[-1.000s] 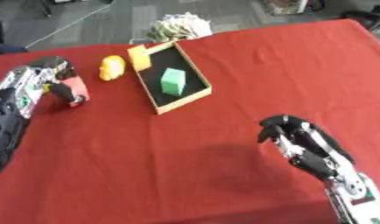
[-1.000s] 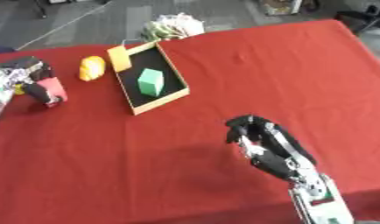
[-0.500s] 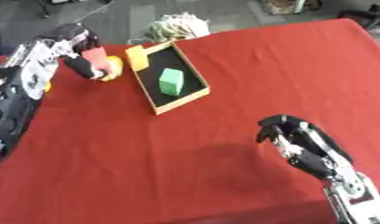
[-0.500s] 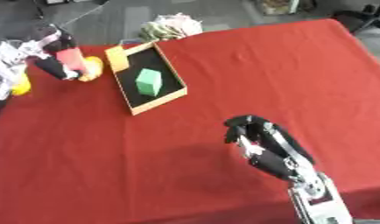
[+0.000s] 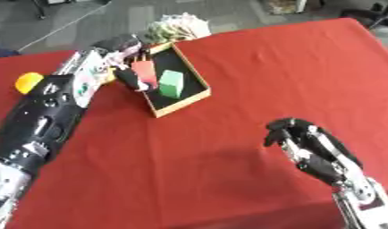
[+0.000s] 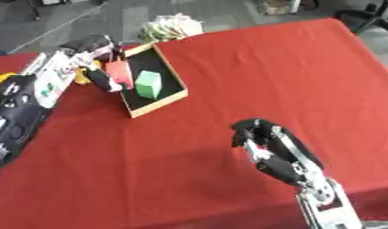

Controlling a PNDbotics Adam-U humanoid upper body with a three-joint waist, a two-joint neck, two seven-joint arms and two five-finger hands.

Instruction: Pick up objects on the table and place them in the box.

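An open box point(image 5: 183, 104) with a black inside and tan rim lies left of the table's middle, and a green block point(image 5: 171, 83) stands in it. My left hand point(image 5: 109, 53) reaches in from the left, shut on a red object point(image 5: 145, 74) that hangs over the box's left rim, just left of the green block. A yellow-orange object point(image 5: 29, 82) lies on the table further left, beside my forearm. My right hand point(image 5: 305, 144) hovers over the table at the lower right with its fingers curled and nothing in them.
A pale bundle with green in it point(image 5: 175, 30) sits at the table's far edge behind the box. The red cloth point(image 5: 252, 71) spreads between the box and my right hand. Grey floor lies beyond the table.
My left hand has lifted the red object from the table's left side and carried it right, up to the box's left rim. The right hand has stayed put.
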